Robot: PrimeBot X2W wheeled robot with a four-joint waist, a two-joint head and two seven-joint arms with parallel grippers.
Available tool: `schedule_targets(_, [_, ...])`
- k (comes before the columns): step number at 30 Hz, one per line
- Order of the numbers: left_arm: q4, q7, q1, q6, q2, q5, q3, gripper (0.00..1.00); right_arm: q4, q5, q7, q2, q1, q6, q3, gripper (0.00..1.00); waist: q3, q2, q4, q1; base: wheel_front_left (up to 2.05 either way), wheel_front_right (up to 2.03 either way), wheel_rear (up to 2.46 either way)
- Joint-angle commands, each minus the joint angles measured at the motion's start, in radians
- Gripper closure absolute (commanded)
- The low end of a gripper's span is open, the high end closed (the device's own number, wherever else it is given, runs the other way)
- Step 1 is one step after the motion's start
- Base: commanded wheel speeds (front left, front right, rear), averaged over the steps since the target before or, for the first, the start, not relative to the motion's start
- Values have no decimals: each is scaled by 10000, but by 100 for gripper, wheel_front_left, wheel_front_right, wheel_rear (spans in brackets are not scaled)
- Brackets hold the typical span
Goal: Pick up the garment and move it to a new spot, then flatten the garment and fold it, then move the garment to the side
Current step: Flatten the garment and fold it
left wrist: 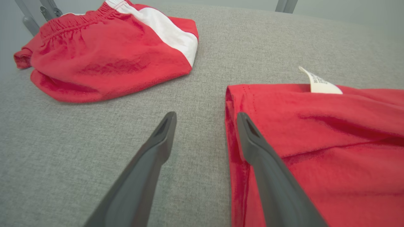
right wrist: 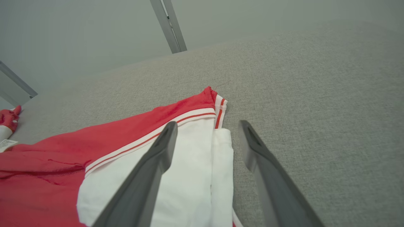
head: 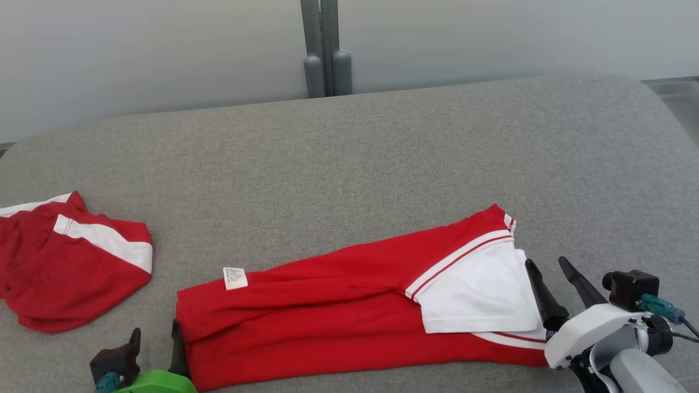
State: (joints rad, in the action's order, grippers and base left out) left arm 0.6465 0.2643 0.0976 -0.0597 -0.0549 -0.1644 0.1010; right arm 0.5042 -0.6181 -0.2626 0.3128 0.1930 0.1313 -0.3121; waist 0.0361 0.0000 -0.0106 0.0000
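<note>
The garment (head: pixel 338 305), a red top with white sleeve panels and red-white trim, lies folded into a long strip on the grey cushion (head: pixel 382 164). A white label (head: pixel 235 277) sticks out near its left end. My left gripper (head: pixel 155 330) stands open at that left end. In the left wrist view, one finger (left wrist: pixel 268 164) rests over the garment's (left wrist: pixel 331 142) edge and the other over bare cushion. My right gripper (head: pixel 546 263) is open at the right end. Its fingers (right wrist: pixel 148 176) straddle the white sleeve edge of the garment (right wrist: pixel 126 138), gripping nothing.
A second red piece with a white stripe and elastic waist (head: pixel 71 267) lies bunched at the cushion's left edge, also in the left wrist view (left wrist: pixel 107 53). A grey post (head: pixel 326 49) stands behind the cushion against a pale wall. The cushion's corners are rounded.
</note>
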Motion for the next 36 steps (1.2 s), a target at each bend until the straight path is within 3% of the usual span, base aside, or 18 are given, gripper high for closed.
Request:
schedule_targets(1, [-169,-7,-119,15,1,137,26,0,167,230,-30,-76,-125,-12,134,0,-125,0,112,0,0,0,0])
schedule_targets(12, [-904,-7,-153,-58,33,50,-303,0,965,1461,-29,-766,-114,-12,1206,0,-56,0,398,0,0,0,0])
schedule_targets(20, [-1205,-7,194,-122,26,-118,-711,0,1750,2130,-29,-1122,342,-12,1827,0,435,0,1013,0,0,0,0])
schedule_targets(36, [-1456,-7,276,-232,28,-2,-960,0,3947,2128,58,-1646,680,-13,2349,0,673,0,1642,0,0,0,0])
